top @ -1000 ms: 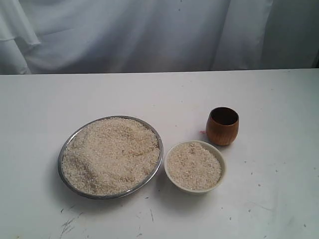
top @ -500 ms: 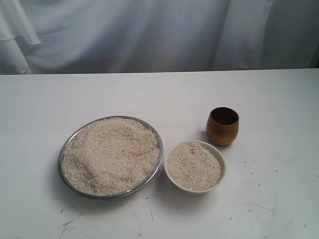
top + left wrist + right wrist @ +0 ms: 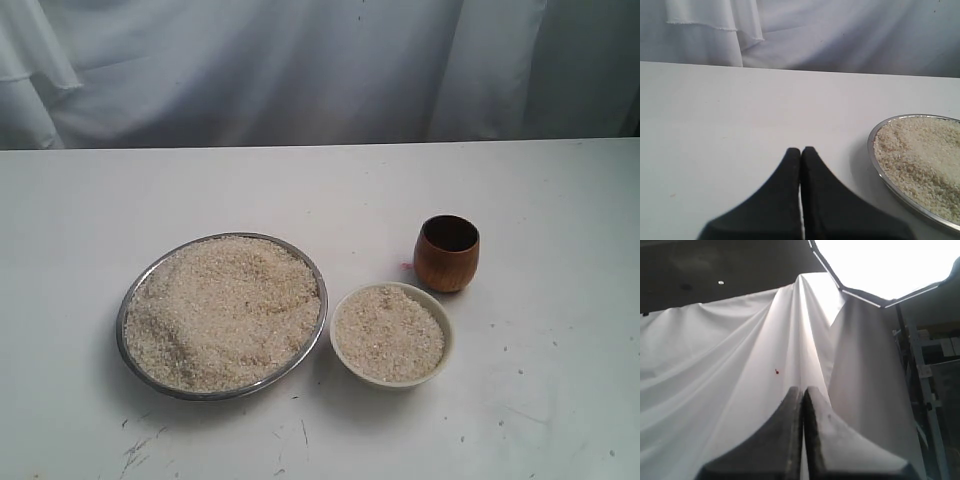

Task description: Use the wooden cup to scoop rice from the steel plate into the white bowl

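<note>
L fingers [image 3: 785,192] pressed together; steel plate [image 3: 871,149] near, apart.

The rice [image 3: 225,310] is pale beige, finely speckled with lighter and darker grains. It lies within the shiny silver rim of the steel plate [image 3: 119,330]. The white bowl [image 3: 448,338] is cream-white, and the grains in it are the same beige. The wooden cup [image 3: 446,266] is glossy orange-brown outside and dark brown inside. The counter [image 3: 300,185] is plain white, flecked with small dark specks and grey scuffs along its near edge. The cloth [image 3: 300,70] behind it is greyish white, shaded in soft folds, and the right wrist view shows one tiny red dot [image 3: 776,371] on it. The left pincer [image 3: 801,151] and the right pincer [image 3: 803,391] are both matte black.
</note>
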